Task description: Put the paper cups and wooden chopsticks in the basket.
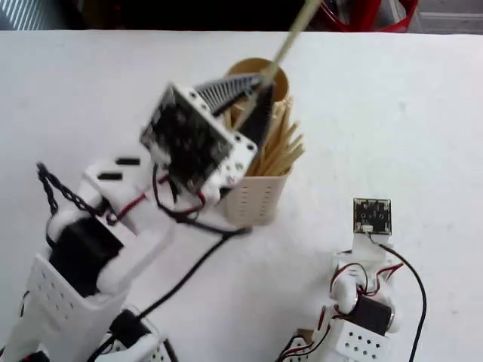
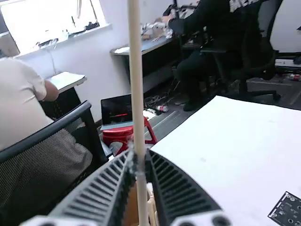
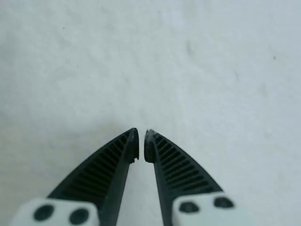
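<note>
My left gripper (image 1: 263,81) hovers over the cream perforated basket (image 1: 255,200), shut on one wooden chopstick (image 1: 295,32) that sticks up and away past its fingertips. In the left wrist view the same chopstick (image 2: 135,80) stands upright, pinched between the ribbed fingers of the gripper (image 2: 140,159). A bundle of chopsticks (image 1: 281,147) leans in the basket, and a paper cup (image 1: 280,78) with a brown inside shows at its far side. My right gripper (image 3: 141,141) is shut on nothing, pointing down at bare table.
The white table (image 1: 392,113) is bare around the basket. The right arm sits folded at the near right, its black camera board (image 1: 372,215) facing up. Beyond the table's far edge are a red stool (image 2: 123,136), chairs and desks.
</note>
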Robot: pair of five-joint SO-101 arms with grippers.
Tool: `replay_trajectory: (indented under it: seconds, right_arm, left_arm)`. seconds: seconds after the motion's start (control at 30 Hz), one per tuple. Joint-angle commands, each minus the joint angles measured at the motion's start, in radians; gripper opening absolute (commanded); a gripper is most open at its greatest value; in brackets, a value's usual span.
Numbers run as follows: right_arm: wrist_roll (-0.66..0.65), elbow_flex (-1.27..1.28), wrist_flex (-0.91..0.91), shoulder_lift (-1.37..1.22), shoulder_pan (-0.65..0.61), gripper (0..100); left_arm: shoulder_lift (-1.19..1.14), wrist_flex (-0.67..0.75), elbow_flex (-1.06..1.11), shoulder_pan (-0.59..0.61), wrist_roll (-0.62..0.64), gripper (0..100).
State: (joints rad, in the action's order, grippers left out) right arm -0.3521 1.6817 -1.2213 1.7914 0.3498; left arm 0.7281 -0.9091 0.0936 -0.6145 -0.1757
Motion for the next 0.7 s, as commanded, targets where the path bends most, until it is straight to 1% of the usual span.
replay_trajectory:
  seconds: [0.0, 0.1, 0.17, 0.33, 0.43, 0.53, 0.6, 0.67]
  right_arm:
    - [0.006, 0.009, 0.01, 0.01, 0.01, 3.6]
    - [0.006, 0.009, 0.01, 0.01, 0.01, 3.6]
    - [0.006, 0.009, 0.01, 0.01, 0.01, 3.6]
    - [0.006, 0.009, 0.01, 0.01, 0.01, 3.6]
    - [0.006, 0.009, 0.01, 0.01, 0.01, 3.6]
    - [0.006, 0.009, 0.01, 0.01, 0.01, 3.6]
    - [0.006, 0.009, 0.01, 0.01, 0.01, 3.6]
    - [0.006, 0.009, 0.01, 0.01, 0.01, 3.6]
  left_arm:
    - [0.136, 0.301, 0.305, -0.038, -0.041, 2]
    - [0.145, 0.439, 0.443, -0.024, -0.046, 2]
    - [0.131, 0.479, 0.489, -0.021, -0.044, 2]
    - [0.065, 0.497, 0.526, 0.001, -0.044, 2]
    - [0.022, 0.525, 0.528, 0.042, -0.044, 2]
    - [0.005, 0.523, 0.525, 0.071, -0.043, 3]
    - [0.005, 0.52, 0.528, 0.071, -0.029, 6]
    - [0.005, 0.508, 0.526, 0.071, 0.014, 8]
